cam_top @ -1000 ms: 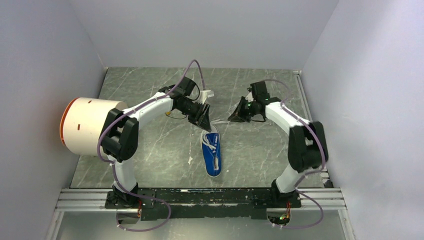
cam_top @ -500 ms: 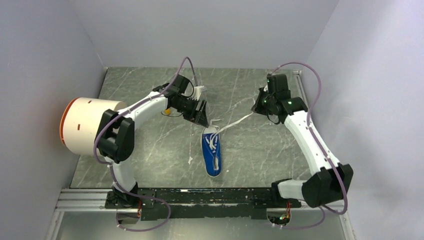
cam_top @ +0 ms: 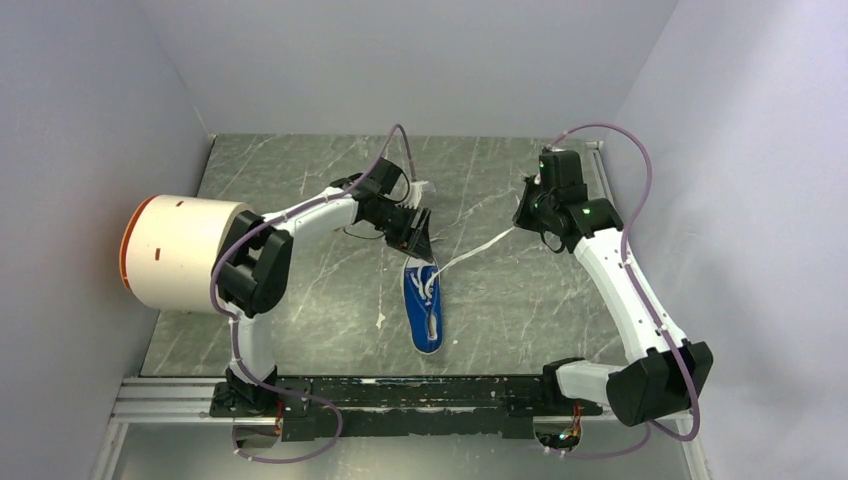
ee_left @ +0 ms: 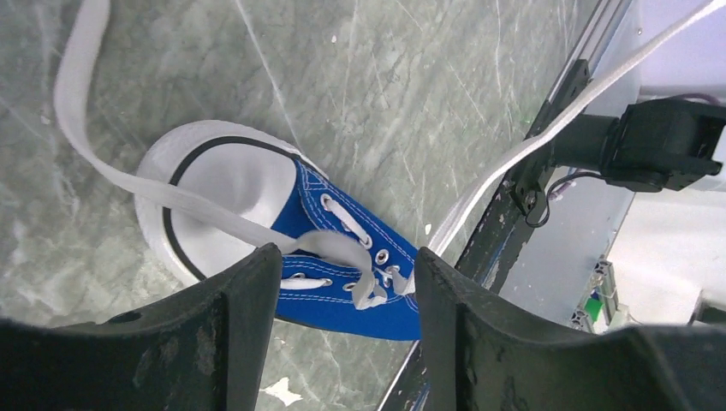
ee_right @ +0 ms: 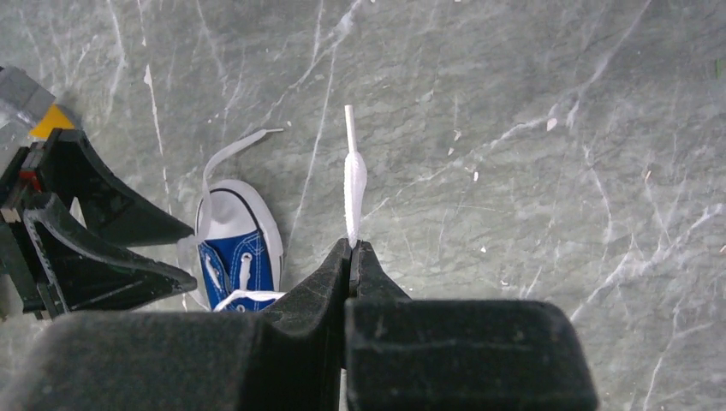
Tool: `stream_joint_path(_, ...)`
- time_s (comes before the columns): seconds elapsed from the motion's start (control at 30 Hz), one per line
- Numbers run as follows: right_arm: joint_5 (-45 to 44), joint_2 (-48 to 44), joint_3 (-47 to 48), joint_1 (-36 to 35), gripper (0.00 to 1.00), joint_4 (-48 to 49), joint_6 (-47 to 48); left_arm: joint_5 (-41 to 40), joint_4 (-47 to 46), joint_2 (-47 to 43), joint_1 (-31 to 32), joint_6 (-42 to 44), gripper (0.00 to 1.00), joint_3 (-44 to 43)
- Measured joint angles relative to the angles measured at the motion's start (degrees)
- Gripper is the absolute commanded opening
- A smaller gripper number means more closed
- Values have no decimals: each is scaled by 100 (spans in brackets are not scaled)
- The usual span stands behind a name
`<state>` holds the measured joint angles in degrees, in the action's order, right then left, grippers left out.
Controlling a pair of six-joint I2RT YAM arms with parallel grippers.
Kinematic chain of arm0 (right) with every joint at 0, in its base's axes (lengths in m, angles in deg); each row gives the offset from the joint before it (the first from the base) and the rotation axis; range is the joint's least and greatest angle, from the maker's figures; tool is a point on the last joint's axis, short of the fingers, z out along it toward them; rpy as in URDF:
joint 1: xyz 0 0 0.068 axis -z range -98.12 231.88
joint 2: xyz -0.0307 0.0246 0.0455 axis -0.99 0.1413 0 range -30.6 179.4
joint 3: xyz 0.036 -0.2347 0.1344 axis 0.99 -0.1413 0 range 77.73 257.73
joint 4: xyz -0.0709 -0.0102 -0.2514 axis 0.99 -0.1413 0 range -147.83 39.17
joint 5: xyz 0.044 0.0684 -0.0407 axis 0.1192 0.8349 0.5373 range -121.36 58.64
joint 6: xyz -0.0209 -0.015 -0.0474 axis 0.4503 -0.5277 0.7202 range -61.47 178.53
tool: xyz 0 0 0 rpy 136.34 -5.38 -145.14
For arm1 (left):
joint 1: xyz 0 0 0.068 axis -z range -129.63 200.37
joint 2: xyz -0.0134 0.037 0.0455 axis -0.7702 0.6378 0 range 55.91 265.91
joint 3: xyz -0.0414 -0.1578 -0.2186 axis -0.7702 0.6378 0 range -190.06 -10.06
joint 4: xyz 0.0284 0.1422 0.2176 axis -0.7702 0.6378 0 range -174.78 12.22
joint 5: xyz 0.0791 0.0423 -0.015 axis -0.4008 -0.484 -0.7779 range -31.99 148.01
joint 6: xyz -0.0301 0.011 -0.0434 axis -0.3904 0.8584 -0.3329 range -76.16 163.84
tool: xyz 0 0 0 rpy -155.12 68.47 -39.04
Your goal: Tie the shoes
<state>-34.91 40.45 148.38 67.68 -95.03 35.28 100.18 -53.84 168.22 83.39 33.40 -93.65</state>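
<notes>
The blue shoe (cam_top: 424, 310) with its white toe cap (ee_left: 218, 184) lies on the marble table, toe pointing away from the arm bases. My left gripper (cam_top: 419, 236) hovers over the toe end, open. Its fingers (ee_left: 244, 317) straddle the crossed laces (ee_left: 355, 265) without gripping them. One lace (ee_left: 77, 94) trails loose across the toe cap. The other lace (cam_top: 476, 247) runs taut from the eyelets up to my right gripper (cam_top: 521, 214), out to the shoe's right. That gripper (ee_right: 353, 248) is shut on the lace, whose tip (ee_right: 353, 167) sticks out past the fingertips.
A large white cylinder with an orange rim (cam_top: 175, 250) stands at the left wall. A small yellow block (ee_right: 51, 120) sits behind the left gripper. Grey walls close in three sides, and an aluminium rail (cam_top: 400, 395) runs along the near edge. A white scrap (cam_top: 381, 320) lies left of the shoe.
My right arm swung out to the right with the lace and drew it taut. My left gripper opened and shifted right, closer over the shoe's toe.
</notes>
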Motion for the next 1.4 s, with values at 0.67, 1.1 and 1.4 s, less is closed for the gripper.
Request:
stream_joint_path(0.67,529,752,479,0,0,107,216,52,-461,-66,79,-98,25,439)
stream_joint_path(1.1,1825,490,562,-2,0,411,682,356,-1768,-1637,101,33,10,1928)
stream_joint_path(1.4,2428,581,859,-525,0,601,990,463,-3272,-1803,162,-249,19,2761)
